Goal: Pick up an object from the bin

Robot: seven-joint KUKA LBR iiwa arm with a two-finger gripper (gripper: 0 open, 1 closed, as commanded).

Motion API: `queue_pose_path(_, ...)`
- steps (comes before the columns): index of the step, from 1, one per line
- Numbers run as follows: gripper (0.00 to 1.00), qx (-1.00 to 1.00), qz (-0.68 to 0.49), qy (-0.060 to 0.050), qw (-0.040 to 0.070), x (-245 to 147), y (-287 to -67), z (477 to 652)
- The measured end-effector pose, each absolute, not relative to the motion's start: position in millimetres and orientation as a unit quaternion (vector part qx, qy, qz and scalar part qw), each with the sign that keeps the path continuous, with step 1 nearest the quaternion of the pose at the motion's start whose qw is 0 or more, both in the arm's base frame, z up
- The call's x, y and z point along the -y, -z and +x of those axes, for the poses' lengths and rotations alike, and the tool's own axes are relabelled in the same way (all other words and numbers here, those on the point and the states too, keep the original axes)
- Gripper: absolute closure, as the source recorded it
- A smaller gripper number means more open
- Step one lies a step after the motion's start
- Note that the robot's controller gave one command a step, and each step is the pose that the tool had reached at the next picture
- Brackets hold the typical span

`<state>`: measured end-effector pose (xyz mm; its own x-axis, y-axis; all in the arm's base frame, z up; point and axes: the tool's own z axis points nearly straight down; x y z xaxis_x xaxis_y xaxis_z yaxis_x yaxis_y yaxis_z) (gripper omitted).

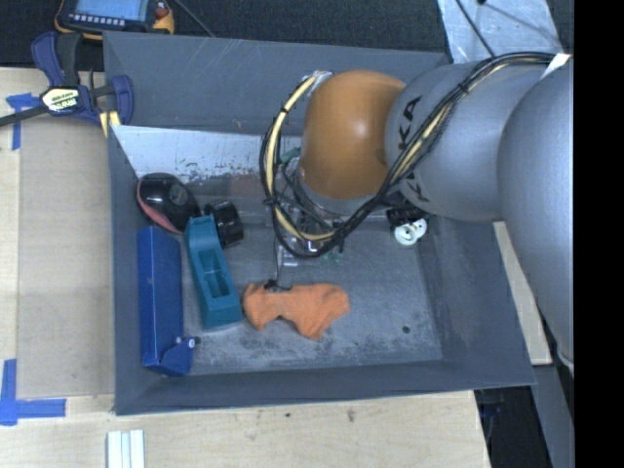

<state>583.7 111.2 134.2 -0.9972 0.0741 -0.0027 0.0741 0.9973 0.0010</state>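
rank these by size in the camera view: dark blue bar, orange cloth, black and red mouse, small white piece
1. dark blue bar, largest
2. orange cloth
3. black and red mouse
4. small white piece, smallest
All lie on the bin floor, so nearness to the camera hardly skews it.

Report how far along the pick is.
Done: the gripper is down inside the bin, at the left end of the orange cloth. In hand: nothing looks lifted; the cloth lies on the bin floor. Left: gripping a thing and raising it out.
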Motion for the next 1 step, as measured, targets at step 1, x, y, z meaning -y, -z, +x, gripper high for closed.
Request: queue_pose_path(1,0.0,-0.999,0.046,0.0,0.004,-107.6,-94.0,553.8)
